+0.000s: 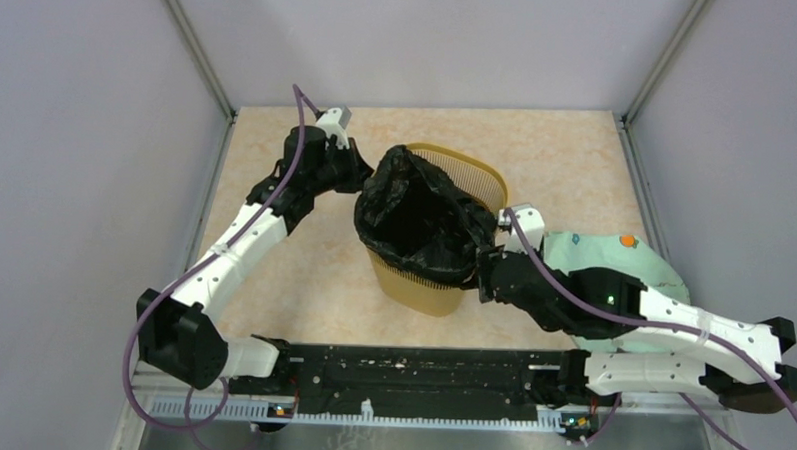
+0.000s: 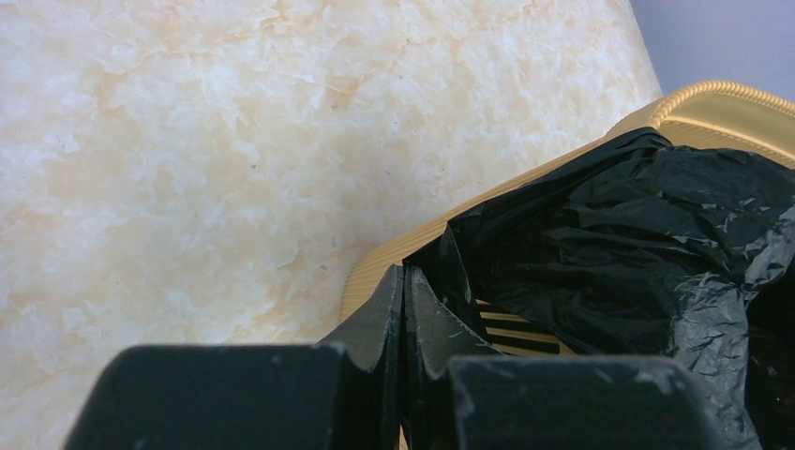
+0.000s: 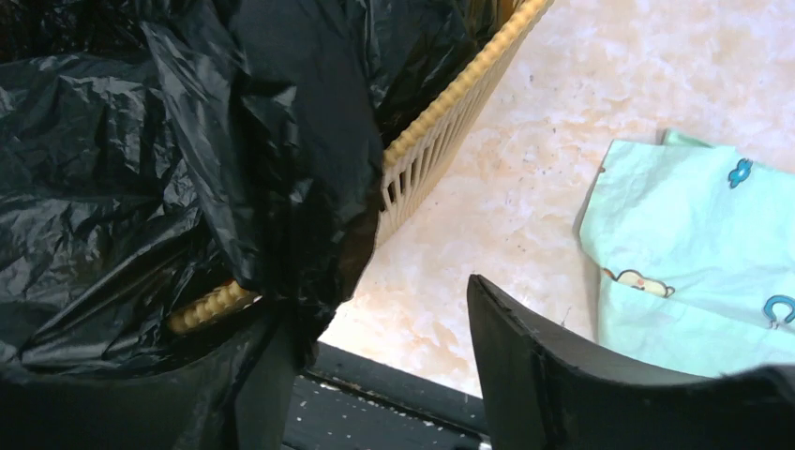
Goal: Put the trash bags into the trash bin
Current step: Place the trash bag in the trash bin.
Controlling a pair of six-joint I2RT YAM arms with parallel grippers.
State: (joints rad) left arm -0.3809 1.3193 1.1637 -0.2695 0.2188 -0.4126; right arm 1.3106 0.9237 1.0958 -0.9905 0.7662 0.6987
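The right claw (image 1: 483, 263) is released at the near-right rim of the mustard-yellow slotted plastic bin (image 1: 422, 291), just beside a pale green patterned cloth (image 1: 653, 269). The crinkled glossy black plastic bag (image 1: 415, 221) sits inside the bin on the marbled surface (image 1: 567, 161), its hem draped over the rim. At the far-left rim, the left claw (image 2: 405, 281) is clenched on the bag's edge.

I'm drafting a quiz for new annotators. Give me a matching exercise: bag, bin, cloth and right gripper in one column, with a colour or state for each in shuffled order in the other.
Things:
1 bag
2 bin
3 cloth
4 right gripper

Colour or state:
A pale green, patterned
B open
C black, crinkled
D yellow, slotted

Pairs: 1-C; 2-D; 3-A; 4-B
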